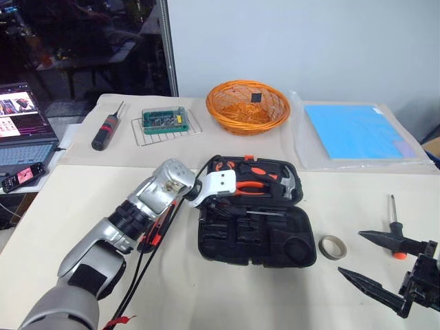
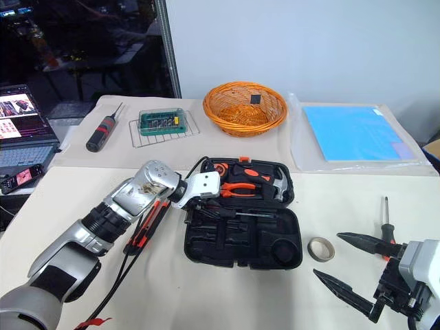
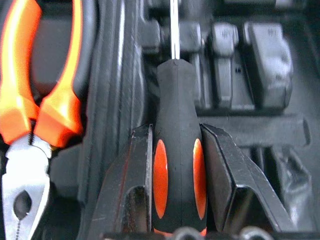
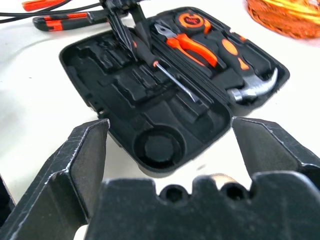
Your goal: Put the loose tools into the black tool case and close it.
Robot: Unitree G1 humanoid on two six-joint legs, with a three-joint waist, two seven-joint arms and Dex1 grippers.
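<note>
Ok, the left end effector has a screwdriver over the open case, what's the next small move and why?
Probably lower the screwdriver into a moulded slot and release: the left end effector grips its handle just over the black tool case, whose slots there look empty.

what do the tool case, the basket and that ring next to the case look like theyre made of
The tool case looks like moulded black plastic, matte, with formed slots inside. The basket seems woven wicker or cane, orange, going by its interlaced strands; it could be plastic imitation. The ring looks like a roll of tape, beige, dull; too small to be sure.
</note>
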